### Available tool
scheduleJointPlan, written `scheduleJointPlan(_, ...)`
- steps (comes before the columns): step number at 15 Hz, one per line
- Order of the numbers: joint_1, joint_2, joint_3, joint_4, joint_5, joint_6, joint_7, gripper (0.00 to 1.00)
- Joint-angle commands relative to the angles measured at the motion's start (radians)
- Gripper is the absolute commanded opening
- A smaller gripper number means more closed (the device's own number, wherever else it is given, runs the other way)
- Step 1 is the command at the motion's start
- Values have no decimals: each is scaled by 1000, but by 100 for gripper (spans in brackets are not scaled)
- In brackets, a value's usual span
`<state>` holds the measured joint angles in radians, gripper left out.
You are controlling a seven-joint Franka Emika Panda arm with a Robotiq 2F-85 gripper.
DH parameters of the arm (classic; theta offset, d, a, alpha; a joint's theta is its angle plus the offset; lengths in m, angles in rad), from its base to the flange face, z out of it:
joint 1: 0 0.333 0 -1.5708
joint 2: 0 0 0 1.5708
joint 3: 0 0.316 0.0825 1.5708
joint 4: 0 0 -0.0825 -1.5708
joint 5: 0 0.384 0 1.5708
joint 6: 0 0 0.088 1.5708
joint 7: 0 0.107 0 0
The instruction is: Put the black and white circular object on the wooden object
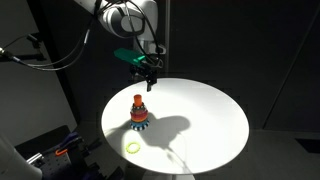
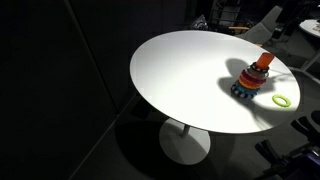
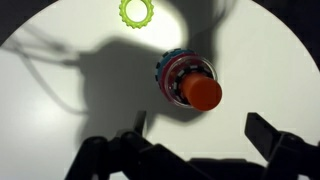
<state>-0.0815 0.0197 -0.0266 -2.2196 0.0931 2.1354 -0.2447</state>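
Note:
The wooden stacking post [image 1: 138, 110] stands upright on the round white table [image 1: 210, 110], with an orange top, a red middle and a blue toothed base. It also shows in the other exterior view [image 2: 257, 72] and in the wrist view [image 3: 192, 82]. A thin ring with dark and pale segments [image 3: 183, 62] seems to lie round the post above the blue base, but it is too small to be sure. My gripper [image 1: 148, 84] hangs above and just behind the post. In the wrist view the gripper [image 3: 200, 135] is open and empty.
A plain yellow toothed ring [image 1: 132, 148] lies flat on the table near the post, also in the other exterior view [image 2: 284, 100] and the wrist view [image 3: 135, 11]. The table edge is close to it. The surroundings are dark, with equipment beside the table.

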Motion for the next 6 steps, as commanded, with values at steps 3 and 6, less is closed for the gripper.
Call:
scheduleJointPlan(3, 5, -81, -20, -51, -62, -2, 18, 100)
scheduleJointPlan(6, 10, -50, -19, -28, -41, -2, 4, 100)
